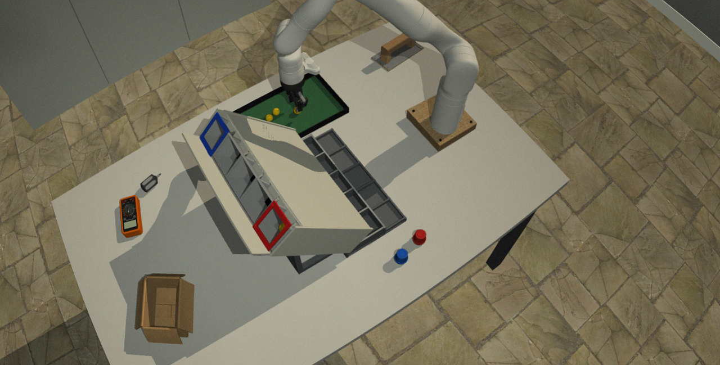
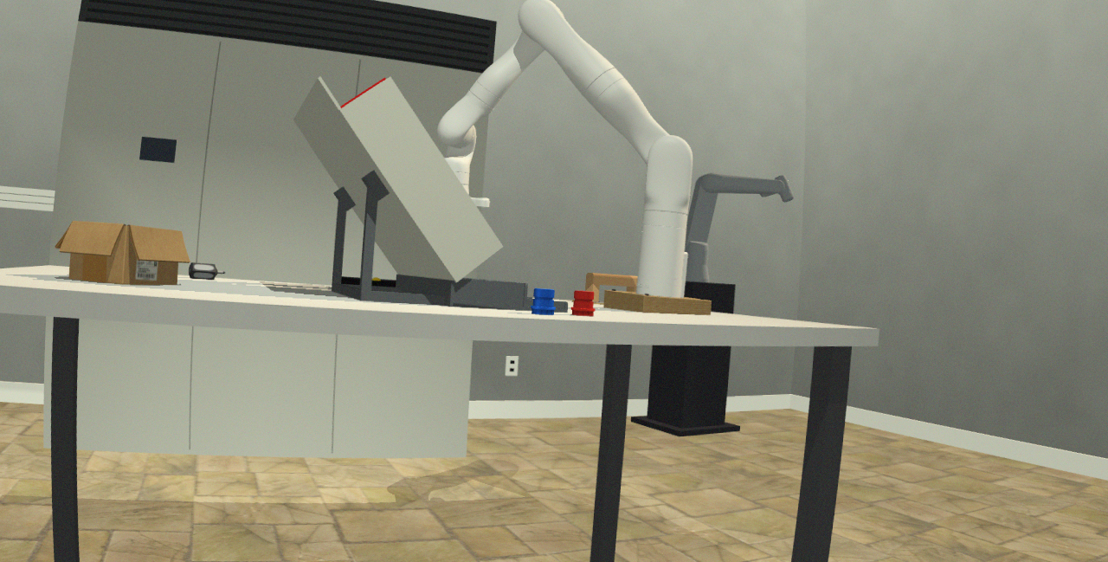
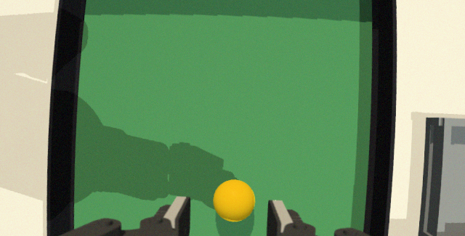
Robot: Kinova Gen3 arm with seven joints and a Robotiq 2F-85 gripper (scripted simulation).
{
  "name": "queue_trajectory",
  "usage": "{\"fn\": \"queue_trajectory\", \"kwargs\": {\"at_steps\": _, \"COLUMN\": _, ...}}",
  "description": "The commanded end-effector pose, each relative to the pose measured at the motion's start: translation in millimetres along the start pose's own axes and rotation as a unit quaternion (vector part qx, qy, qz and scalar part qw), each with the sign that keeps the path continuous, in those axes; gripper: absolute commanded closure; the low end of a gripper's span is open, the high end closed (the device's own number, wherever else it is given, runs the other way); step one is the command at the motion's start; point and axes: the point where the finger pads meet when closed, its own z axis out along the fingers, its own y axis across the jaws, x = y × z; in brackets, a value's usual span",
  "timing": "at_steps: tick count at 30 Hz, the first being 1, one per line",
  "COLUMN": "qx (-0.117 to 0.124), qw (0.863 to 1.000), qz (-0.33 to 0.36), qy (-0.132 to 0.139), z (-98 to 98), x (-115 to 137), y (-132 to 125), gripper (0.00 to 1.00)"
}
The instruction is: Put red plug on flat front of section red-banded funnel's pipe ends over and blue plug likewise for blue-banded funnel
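My gripper [image 1: 300,106] [image 3: 228,216] is partly open and empty, low over the green tray [image 1: 333,95] [image 3: 385,83]. A yellow marble [image 3: 234,197] shows between the fingertips in the wrist view, not gripped. Two more marbles [image 1: 275,111] [image 1: 269,117] lie nearby. Something yellow [image 1: 282,226] shows inside the red-banded funnel [image 1: 260,238]; the blue-banded funnel [image 1: 220,143] is at the other end. The red plug [image 1: 419,236] [image 2: 583,302] and blue plug [image 1: 401,256] [image 2: 544,301] stand on the table. The gripper is hidden in the exterior view; the cover hides the pipes.
The tilted cover [image 1: 311,191] [image 2: 418,171] stands beside the tray, with the funnels at its top edge. The grey sectioned box [image 1: 369,176] [image 2: 495,293] lies under its lower edge. A wooden handle block [image 1: 395,46], cardboard box [image 1: 166,307], multimeter [image 1: 130,215] and small grey tool [image 1: 149,182] are also on the table.
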Motion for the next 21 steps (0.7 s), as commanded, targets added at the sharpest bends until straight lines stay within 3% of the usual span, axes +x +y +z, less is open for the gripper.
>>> {"fn": "queue_trajectory", "kwargs": {"at_steps": 1, "qx": -0.004, "qw": 1.0, "qz": 0.001, "qy": 0.004, "z": 10.2, "x": 1.9, "y": 0.9, "gripper": 0.5}}
{"fn": "queue_trajectory", "kwargs": {"at_steps": 4, "qx": -0.004, "qw": 1.0, "qz": 0.001, "qy": 0.004, "z": 10.2, "x": 1.9, "y": 0.9, "gripper": 0.5}}
{"fn": "queue_trajectory", "kwargs": {"at_steps": 5, "qx": -0.028, "qw": 0.999, "qz": 0.001, "qy": -0.015, "z": 9.4, "x": 1.2, "y": 2.0, "gripper": 0.5}}
{"fn": "queue_trajectory", "kwargs": {"at_steps": 21, "qx": -0.028, "qw": 0.999, "qz": 0.001, "qy": -0.015, "z": 9.4, "x": 1.2, "y": 2.0, "gripper": 0.5}}
